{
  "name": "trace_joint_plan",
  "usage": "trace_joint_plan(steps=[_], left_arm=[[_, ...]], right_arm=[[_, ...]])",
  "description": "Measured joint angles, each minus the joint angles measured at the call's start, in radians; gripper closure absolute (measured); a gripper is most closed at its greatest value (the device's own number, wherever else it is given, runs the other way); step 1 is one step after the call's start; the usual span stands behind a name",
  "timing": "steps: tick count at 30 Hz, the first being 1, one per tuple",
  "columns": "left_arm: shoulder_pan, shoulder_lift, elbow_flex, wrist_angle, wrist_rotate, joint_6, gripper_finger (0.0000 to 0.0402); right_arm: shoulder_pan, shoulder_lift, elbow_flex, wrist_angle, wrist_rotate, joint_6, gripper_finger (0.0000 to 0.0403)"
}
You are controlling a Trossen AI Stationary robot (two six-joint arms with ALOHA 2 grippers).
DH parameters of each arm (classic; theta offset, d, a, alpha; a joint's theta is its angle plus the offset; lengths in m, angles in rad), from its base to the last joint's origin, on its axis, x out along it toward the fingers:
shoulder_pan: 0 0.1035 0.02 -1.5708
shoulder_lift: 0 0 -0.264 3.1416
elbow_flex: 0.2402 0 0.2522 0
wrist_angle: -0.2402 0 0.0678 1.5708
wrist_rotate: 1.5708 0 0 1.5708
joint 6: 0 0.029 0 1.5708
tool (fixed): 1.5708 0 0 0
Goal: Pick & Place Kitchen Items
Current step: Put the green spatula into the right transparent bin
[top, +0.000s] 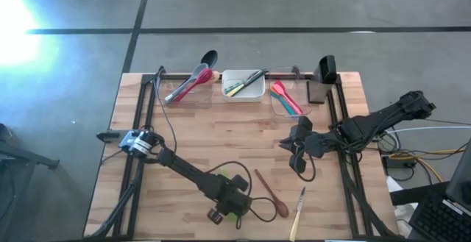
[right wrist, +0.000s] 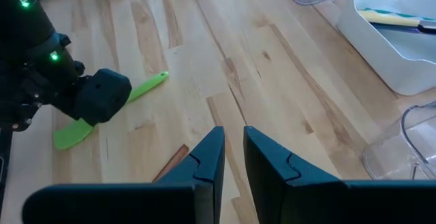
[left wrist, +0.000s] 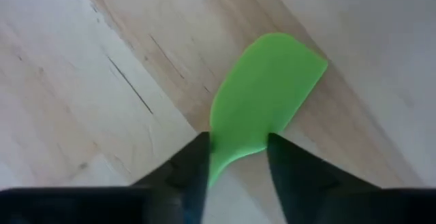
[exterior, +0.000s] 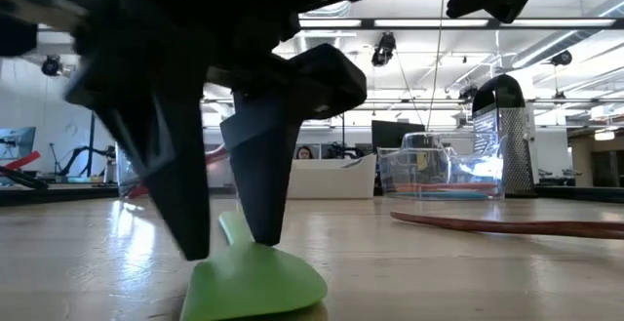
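Observation:
A green spatula (top: 223,174) lies flat on the wooden table near its front edge; it also shows in the right wrist view (right wrist: 144,88). My left gripper (left wrist: 237,142) stands over it, pointing down, opening around the narrow end of its blade. A wooden spoon (top: 271,192) and a cream-handled knife (top: 298,212) lie on the table to its right. My right gripper (right wrist: 234,132) hovers shut and empty above the table's middle right (top: 298,157). My left gripper has the green spatula loosely between its two opening fingers at the blade's narrow end (left wrist: 238,152), where it meets the handle. The fingers (exterior: 258,214) come from above, pointing down, and lie across the spatula. The blade (exterior: 253,284) rests flat on the table.
At the back stand a clear tub (top: 184,89) with red, grey and black utensils, a white tub (top: 243,85) with cutlery, and a clear tub (top: 287,98) with pink, orange and blue spatulas. A dark grater (top: 326,69) stands at the back right. Bare wood lies between the arms.

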State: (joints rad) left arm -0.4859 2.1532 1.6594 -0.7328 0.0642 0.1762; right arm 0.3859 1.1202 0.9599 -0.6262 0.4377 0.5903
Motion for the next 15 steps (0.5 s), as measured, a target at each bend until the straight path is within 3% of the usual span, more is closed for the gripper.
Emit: trace_joint_plan(steps=[8,15], left_arm=[[-0.012,-0.003,0.001,0.04,0.008,-0.159,0.014],[-0.038,0.012,0.003,0.111,0.01,-0.17,0.0109]], right_arm=[[0.0,0.0,0.0,-0.002,-0.001,0.0,0.0355],[0.0,0.0,-0.001,-0.003,-0.001,0.0,0.0355]])
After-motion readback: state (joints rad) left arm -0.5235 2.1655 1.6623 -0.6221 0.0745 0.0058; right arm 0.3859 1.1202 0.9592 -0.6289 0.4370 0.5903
